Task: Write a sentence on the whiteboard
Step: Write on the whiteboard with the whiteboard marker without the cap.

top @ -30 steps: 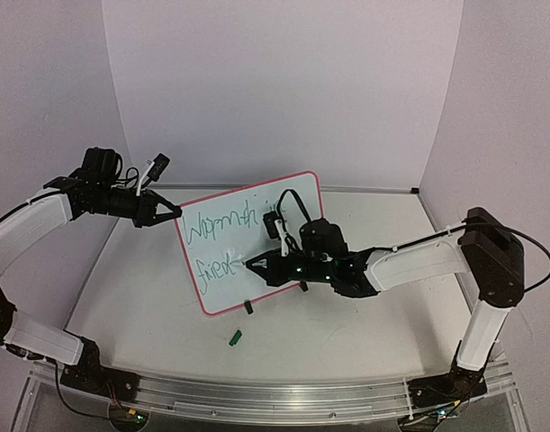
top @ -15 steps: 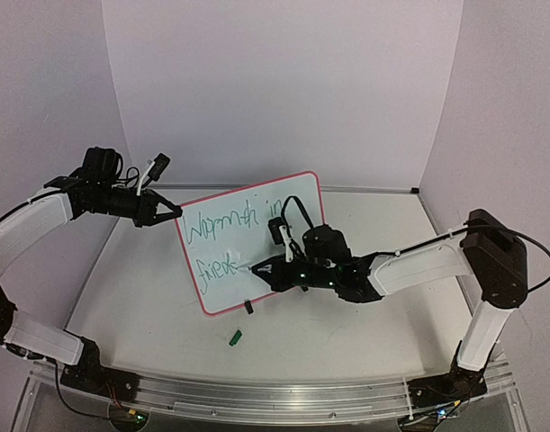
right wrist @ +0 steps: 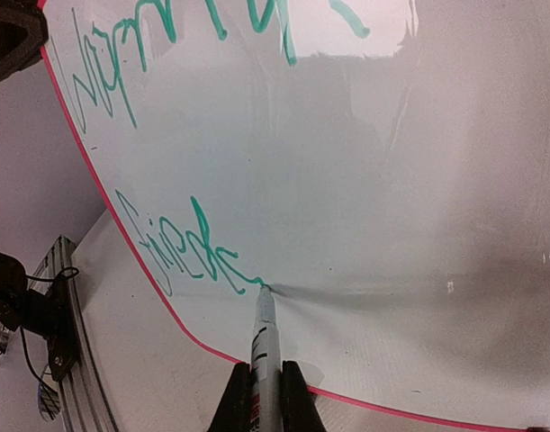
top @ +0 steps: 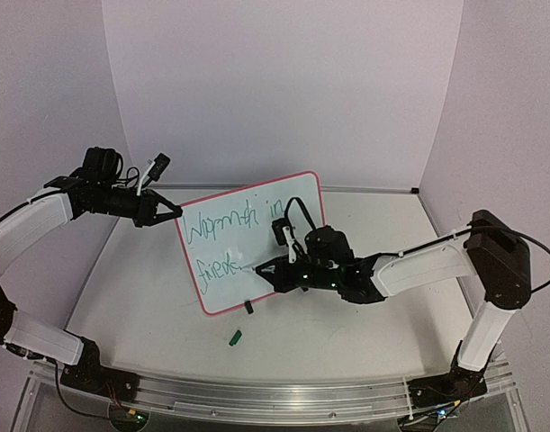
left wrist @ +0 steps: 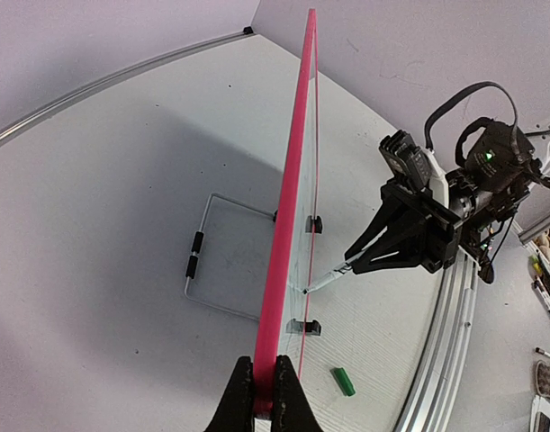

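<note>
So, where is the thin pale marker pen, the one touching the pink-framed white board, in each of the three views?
Top external: the thin pale marker pen is left of centre, projecting from the right gripper.
Left wrist: the marker pen is right of centre, slanting to the board's face.
Right wrist: the marker pen is bottom centre, upright, tip at the green writing.
Shared landmark: the glossy white whiteboard with its pink-red frame.
</note>
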Available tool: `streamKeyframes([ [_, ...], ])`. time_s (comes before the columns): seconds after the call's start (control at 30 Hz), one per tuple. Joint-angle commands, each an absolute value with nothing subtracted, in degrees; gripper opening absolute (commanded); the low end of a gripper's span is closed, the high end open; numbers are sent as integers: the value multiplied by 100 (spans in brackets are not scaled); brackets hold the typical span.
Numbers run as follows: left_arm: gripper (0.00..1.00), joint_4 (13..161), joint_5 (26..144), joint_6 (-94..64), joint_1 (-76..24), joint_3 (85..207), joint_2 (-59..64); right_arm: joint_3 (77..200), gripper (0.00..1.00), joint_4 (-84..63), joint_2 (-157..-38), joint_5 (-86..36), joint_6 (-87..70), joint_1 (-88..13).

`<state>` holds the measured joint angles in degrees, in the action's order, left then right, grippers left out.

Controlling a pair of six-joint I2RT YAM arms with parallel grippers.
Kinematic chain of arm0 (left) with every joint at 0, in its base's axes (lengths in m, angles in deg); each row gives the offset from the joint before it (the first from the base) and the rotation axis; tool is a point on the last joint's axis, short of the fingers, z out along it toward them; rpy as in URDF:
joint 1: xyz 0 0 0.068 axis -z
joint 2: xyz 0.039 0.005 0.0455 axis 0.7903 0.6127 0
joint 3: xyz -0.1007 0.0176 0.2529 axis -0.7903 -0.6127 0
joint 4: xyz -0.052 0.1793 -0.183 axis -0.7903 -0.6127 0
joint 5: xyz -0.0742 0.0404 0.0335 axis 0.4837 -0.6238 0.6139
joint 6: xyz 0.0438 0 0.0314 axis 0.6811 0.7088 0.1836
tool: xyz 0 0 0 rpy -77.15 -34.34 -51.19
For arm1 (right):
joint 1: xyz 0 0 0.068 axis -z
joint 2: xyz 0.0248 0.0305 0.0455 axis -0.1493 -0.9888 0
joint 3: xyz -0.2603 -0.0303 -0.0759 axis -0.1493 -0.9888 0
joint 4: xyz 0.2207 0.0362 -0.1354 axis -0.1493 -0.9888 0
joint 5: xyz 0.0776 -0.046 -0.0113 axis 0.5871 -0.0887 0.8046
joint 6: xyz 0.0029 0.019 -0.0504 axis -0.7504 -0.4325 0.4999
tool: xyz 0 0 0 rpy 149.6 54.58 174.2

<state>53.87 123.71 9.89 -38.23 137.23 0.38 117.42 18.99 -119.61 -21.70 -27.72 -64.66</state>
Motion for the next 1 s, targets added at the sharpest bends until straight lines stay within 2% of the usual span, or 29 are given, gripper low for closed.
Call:
streamKeyframes([
  [0.0, 0, 4813, 12111, 1170, -3557, 13598, 285, 11717, 0, 1808, -11911, -2296, -2780, -6487],
  [0.33, 0, 4813, 12098, 1172, -3560, 13599, 277, 11936, 0, 1908, -11991, -2209, -2754, -6562],
  [0.97, 0, 4830, 12076, 1162, -3560, 13587, 232, 11509, 0, 2156, -11148, -1944, -2876, -6322],
])
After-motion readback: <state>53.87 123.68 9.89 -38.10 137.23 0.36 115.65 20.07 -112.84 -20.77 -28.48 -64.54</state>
